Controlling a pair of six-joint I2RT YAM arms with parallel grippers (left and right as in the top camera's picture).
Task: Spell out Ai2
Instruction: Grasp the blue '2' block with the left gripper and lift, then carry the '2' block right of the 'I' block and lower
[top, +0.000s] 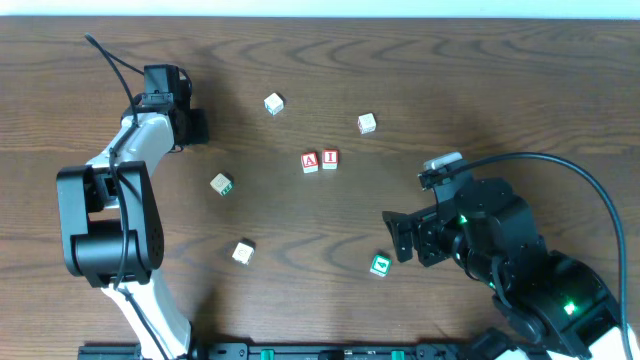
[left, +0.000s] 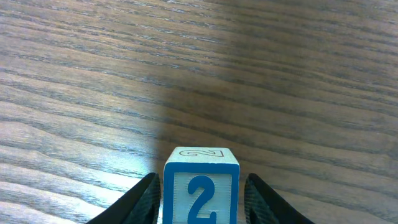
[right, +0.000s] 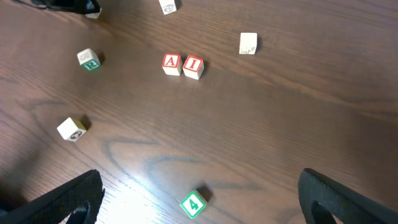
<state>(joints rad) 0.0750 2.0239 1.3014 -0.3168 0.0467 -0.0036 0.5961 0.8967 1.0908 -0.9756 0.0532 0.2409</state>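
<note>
On the wood table (top: 300, 60), with the blue 2 block (left: 200, 193) between the closing fingers of the left gripper (top: 195, 127) far left and the right gripper (top: 392, 237) spread idle, carry level and set down touching the red I block (top: 330, 159), opposite the A block (top: 310, 162).

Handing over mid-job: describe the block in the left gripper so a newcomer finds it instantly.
On the brown wooden table, look far left, where the left gripper reaches. Between its fingers sits a pale wooden cube with a blue border. It alone shows a blue 2; the red A block, red I block and green 4 block lie loose.
</note>
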